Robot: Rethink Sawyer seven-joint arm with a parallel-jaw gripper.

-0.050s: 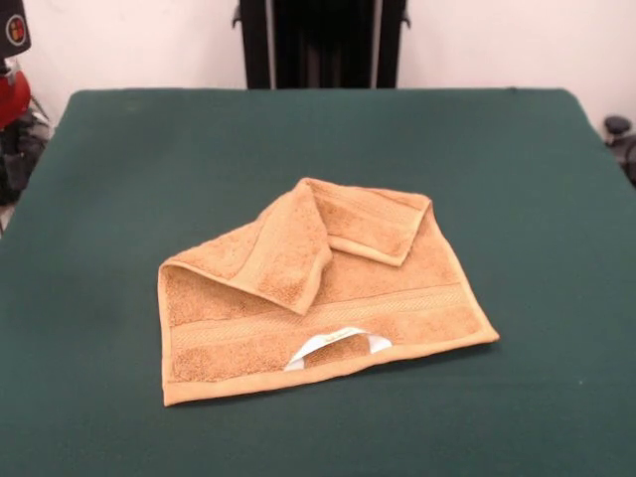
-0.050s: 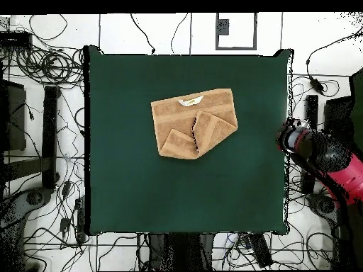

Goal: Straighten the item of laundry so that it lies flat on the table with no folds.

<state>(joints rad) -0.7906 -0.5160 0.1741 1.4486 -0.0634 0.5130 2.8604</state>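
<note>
The item of laundry is an orange-tan towel lying near the middle of the table, a dark green surface. Two of its far corners are folded over onto its middle, forming overlapping flaps with a raised ridge between them. A white label shows at its near hem. In the overhead view the towel lies above the centre of the table, label toward the top. My red and black arm is drawn back beyond the table's right edge, well apart from the towel. The gripper at its end is too unclear to read.
Many cables and black stands lie on the floor around the table. A black pedestal stands behind the far edge. Red and black equipment sits off the far left corner in the front view.
</note>
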